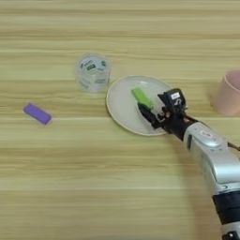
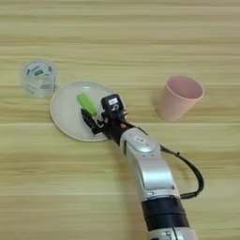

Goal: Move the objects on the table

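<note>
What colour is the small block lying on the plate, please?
Green block on the cream plate; clearest in left eye view.

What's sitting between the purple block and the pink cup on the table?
In the left eye view, the cream plate with the green block on it, and the robot's hand over the plate. The tape roll sits farther back.

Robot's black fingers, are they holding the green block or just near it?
Just near it. The gripper is over the cream plate, right at the near end of the green block, but isn't holding it.

Background: light wooden table (image 1: 117,197) fills the whole view, plank grain running horizontally. Lighting even and soft, faint shadows only. No walls, floor or windows visible.
</note>
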Robot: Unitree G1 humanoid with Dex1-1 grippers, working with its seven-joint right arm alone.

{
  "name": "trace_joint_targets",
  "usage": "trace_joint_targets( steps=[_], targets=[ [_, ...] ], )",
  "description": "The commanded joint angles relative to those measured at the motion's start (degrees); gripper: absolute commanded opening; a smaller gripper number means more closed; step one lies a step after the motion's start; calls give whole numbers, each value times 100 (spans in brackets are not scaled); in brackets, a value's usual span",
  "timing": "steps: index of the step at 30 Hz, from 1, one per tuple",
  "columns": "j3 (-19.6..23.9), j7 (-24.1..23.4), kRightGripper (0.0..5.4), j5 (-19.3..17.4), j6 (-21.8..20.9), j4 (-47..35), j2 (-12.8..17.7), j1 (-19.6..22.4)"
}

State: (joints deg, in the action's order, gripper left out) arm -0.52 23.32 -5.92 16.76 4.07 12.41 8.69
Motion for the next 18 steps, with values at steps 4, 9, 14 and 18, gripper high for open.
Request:
trace_joint_targets(
  steps=[4, 9, 14, 18],
  targets=[
    [10, 26, 467, 126, -556, -580, 251, 402],
    [-59, 166, 531, 231, -575, -692, 402, 749],
    [-60, 226, 536, 283, -493, -174, 451, 1662],
    [-74, 275, 536, 284, -493, 603, 363, 2475]
  ],
)
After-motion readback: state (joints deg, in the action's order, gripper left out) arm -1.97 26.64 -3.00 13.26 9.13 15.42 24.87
